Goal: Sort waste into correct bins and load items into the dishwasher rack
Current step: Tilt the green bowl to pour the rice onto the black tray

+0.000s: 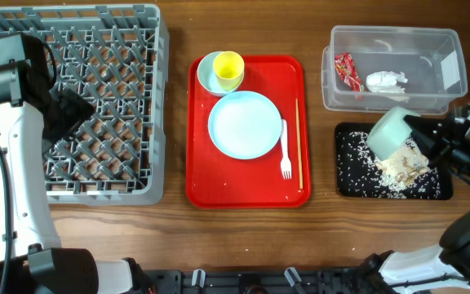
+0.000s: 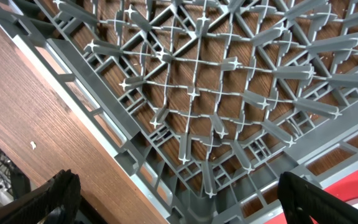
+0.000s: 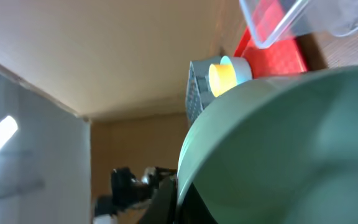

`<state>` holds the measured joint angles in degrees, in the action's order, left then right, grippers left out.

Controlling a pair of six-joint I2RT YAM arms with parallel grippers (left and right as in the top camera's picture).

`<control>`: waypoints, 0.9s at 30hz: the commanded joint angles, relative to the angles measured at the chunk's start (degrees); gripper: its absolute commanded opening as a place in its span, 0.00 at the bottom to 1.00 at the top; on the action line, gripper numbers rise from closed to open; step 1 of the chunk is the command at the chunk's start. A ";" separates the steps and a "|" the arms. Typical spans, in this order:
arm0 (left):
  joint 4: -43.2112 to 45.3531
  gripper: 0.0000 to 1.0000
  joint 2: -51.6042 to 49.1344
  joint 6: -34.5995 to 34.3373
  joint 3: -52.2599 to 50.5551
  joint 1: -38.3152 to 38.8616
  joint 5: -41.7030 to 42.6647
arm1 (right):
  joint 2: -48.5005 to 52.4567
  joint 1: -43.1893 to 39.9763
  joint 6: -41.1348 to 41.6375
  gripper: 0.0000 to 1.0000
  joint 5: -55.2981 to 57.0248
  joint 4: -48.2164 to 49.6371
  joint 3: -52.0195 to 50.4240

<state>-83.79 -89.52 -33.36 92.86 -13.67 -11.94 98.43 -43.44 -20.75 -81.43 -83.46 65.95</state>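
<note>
My right gripper [image 1: 410,135] is shut on a pale green bowl [image 1: 390,131], held tilted on its side over the black tray [image 1: 351,184], where a heap of rice and food scraps [image 1: 402,167] lies. In the right wrist view the bowl [image 3: 291,143] fills the lower right of the frame. My left gripper [image 1: 76,106] is open and empty above the grey dishwasher rack [image 1: 137,49]; its fingertips frame the rack's corner in the left wrist view [image 2: 179,196]. On the red tray [image 1: 202,192] are a light blue plate [image 1: 245,124], a yellow cup [image 1: 228,70] in a green bowl [image 1: 206,75], a white fork [image 1: 285,151] and a chopstick [image 1: 299,143].
A clear plastic bin [image 1: 455,45] at the back right holds a red wrapper [image 1: 348,71] and crumpled white paper [image 1: 386,80]. The rack takes up the table's left side, the red tray the middle.
</note>
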 commanded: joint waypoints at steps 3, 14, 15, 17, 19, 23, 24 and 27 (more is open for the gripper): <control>0.00 1.00 0.68 -0.74 0.85 -0.33 0.11 | -7.23 7.91 -4.52 0.05 10.25 1.51 1.77; -0.02 1.00 0.68 -0.74 0.85 -0.33 0.11 | -18.16 63.41 47.08 0.04 68.11 22.95 2.40; -0.02 1.00 0.68 -0.74 0.85 -0.33 0.11 | -18.08 67.84 51.67 0.04 74.60 23.12 2.40; -0.02 1.00 0.68 -0.74 0.85 -0.33 0.11 | -18.08 75.56 58.49 0.04 84.32 22.86 2.40; -0.02 1.00 0.68 -0.74 0.85 -0.33 0.11 | -18.08 81.07 61.79 0.04 91.32 23.04 2.40; -0.02 1.00 0.68 -0.74 0.85 -0.33 0.11 | -18.10 82.86 66.36 0.04 100.28 21.59 2.43; -0.02 1.00 0.68 -0.74 0.85 -0.33 0.11 | -18.18 81.44 66.36 0.04 100.21 21.70 2.43; 0.00 1.00 0.68 -0.74 0.85 -0.33 0.11 | -19.52 73.11 64.39 0.04 94.25 22.01 2.86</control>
<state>-83.81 -89.52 -33.36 92.86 -13.67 -11.94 80.97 36.77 42.68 12.62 -61.63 67.24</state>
